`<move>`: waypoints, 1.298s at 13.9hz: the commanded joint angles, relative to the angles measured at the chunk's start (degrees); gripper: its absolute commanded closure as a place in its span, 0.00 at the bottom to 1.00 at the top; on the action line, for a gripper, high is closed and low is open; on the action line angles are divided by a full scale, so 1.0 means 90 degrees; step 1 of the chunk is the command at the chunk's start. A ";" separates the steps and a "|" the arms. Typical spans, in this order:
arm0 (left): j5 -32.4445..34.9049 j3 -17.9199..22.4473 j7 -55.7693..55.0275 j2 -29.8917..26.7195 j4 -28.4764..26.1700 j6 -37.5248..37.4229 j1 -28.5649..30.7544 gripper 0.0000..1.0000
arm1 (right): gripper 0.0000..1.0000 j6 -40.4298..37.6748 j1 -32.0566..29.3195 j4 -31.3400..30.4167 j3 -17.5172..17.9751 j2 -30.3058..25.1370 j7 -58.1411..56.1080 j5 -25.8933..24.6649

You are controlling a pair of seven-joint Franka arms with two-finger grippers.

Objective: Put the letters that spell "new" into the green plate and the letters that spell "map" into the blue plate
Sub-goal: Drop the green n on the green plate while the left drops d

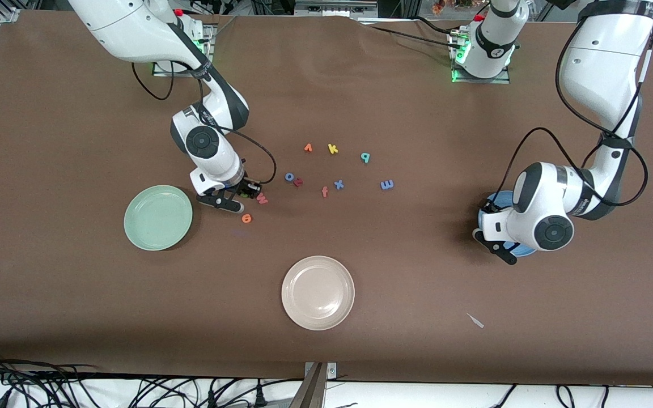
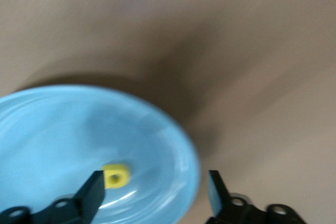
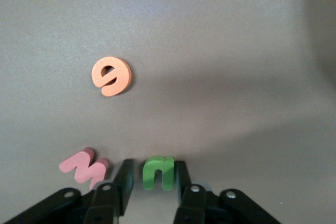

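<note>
In the right wrist view my right gripper is low on the table, open. Its fingers stand narrowly either side of the green n; one touches it and a thin gap shows at the other. The pink w lies just beside, the orange e nearer the front camera. The green plate sits beside my right gripper. My left gripper hangs open over the blue plate, where the yellow a lies. Blue m and teal p lie mid-table.
A beige plate sits toward the front camera. Mid-table lie a yellow k, a small orange letter, blue o, dark red letter, salmon f and blue x. A white scrap lies near the front edge.
</note>
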 commanded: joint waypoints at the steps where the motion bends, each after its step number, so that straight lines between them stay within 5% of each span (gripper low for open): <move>1: -0.0617 -0.0112 -0.0364 -0.1110 -0.1330 0.0825 0.0043 0.00 | 0.76 0.0130 0.0076 -0.0092 -0.0095 0.0060 0.0130 -0.0163; 8: -0.0435 -0.1752 -0.4004 -0.1699 -0.3043 0.2907 -0.0200 0.00 | 0.83 -0.0648 0.0046 0.0073 -0.0388 -0.0388 -0.0659 -0.0154; 13: 0.0192 -0.1772 -0.5920 -0.1398 -0.3112 0.3396 -0.1361 0.00 | 0.83 -0.2240 0.0027 0.0580 -0.1090 -0.0945 -0.2512 -0.0017; 18: 0.0192 -0.1772 -0.6878 -0.1221 -0.3112 0.3729 -0.2065 0.00 | 0.82 -0.2351 0.0027 0.0504 -0.1687 -0.1093 -0.3854 0.0168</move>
